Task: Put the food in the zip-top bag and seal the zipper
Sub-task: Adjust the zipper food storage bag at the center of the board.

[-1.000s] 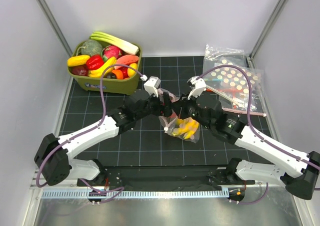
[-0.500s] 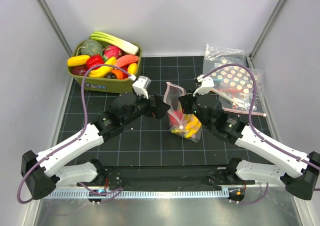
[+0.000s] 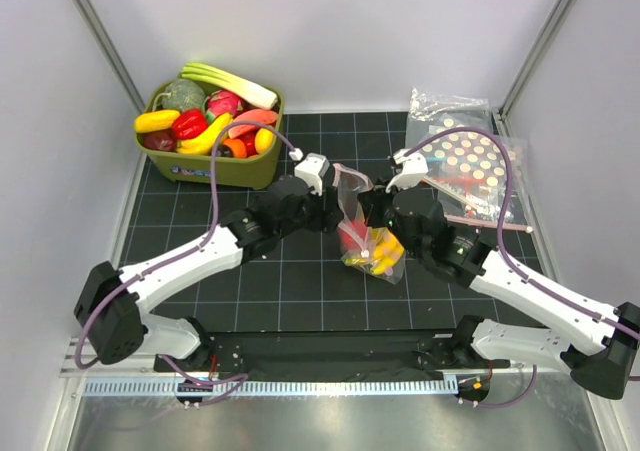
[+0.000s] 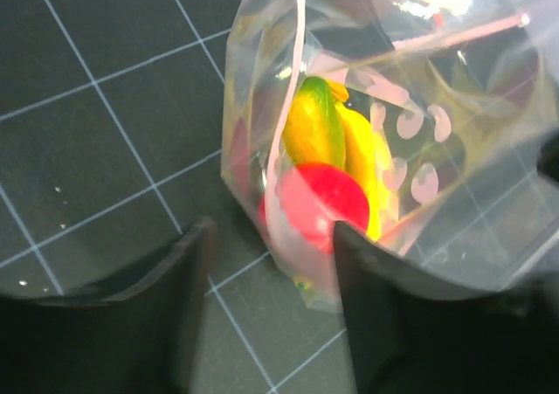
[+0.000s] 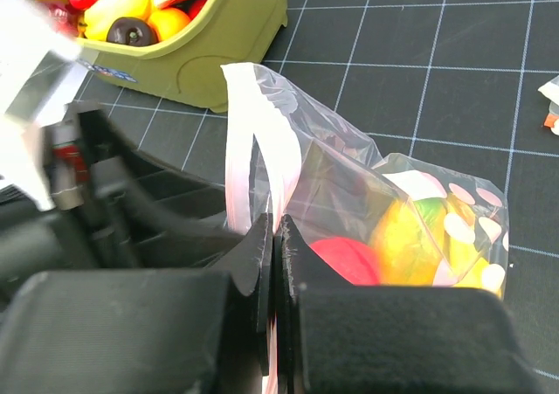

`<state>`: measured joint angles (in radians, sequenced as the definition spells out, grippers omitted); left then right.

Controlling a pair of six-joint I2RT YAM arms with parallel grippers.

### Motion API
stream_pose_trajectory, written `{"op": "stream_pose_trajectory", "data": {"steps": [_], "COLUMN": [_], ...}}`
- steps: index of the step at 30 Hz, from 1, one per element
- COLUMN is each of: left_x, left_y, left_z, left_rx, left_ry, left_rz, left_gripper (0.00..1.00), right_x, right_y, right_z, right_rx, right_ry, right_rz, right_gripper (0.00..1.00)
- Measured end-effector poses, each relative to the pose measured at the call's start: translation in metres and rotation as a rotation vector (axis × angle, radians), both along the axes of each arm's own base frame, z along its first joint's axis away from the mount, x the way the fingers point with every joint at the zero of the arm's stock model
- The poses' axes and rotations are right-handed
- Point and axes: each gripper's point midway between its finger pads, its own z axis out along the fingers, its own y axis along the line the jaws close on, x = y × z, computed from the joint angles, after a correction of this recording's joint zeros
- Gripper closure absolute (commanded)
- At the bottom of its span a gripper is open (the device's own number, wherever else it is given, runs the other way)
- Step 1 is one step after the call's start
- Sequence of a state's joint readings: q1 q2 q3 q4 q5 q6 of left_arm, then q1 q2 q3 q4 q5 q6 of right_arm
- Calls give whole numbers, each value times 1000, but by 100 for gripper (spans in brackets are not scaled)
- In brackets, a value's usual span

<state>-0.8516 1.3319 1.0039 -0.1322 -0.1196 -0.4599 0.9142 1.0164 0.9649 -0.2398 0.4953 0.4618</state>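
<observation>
Right gripper (image 5: 274, 228), clamped on the zipper (image 5: 238, 123); left gripper (image 4: 271, 232), open astride the bag (image 4: 454, 210), should pinch the strip alongside and slide outward.

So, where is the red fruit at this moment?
The red fruit lies low inside the clear bag, at the centre of the top view, between the left arm and right arm; beside it are yellow bananas.

White shell links with black joints and black bases on the left arm (image 3: 190, 266) and right arm (image 3: 530, 286) — a purple cable (image 3: 212, 176) loops along each. Matte black fingers (image 4: 131, 333) fill the wrist views' lower edge.
</observation>
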Motion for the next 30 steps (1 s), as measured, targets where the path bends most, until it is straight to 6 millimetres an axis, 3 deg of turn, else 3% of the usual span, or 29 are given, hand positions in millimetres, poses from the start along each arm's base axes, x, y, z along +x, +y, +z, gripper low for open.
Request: {"op": "stream_pose_trajectory", "data": {"steps": [1, 3, 7, 11, 17, 20, 21, 25, 30], "left_x": [3, 7, 5, -5, -26, -35, -36, -42, -35], "left_y": [-3, -7, -5, 9, 22, 28, 29, 31, 37], "left_z": [-1, 1, 15, 32, 68, 85, 92, 104, 92], "left_rx": [8, 20, 20, 31, -22, -58, -77, -145, -119], "left_ry": [2, 0, -14, -16, -48, -78, -90, -122, -125], "left_rz": [-3, -8, -13, -13, -25, -31, -32, -37, 9], "left_gripper": [62, 79, 98, 100, 100, 61, 37, 21, 10], "right_x": [0, 1, 6, 15, 19, 16, 15, 8, -2], "right_y": [0, -1, -12, -30, -57, -74, -79, -102, -122], "right_z": [0, 0, -5, -10, -2, 7, 11, 26, 45], "right_rx": [-1, -5, -50, -143, -210, -221, -219, -215, -176], "right_ry": [0, -2, -4, 0, -30, -53, -61, -95, -135], "right_rz": [-1, -5, -66, -167, -289, -343, -359, -429, -463], "right_gripper": [99, 99, 99, 99, 99, 99, 99, 99, 99]}}
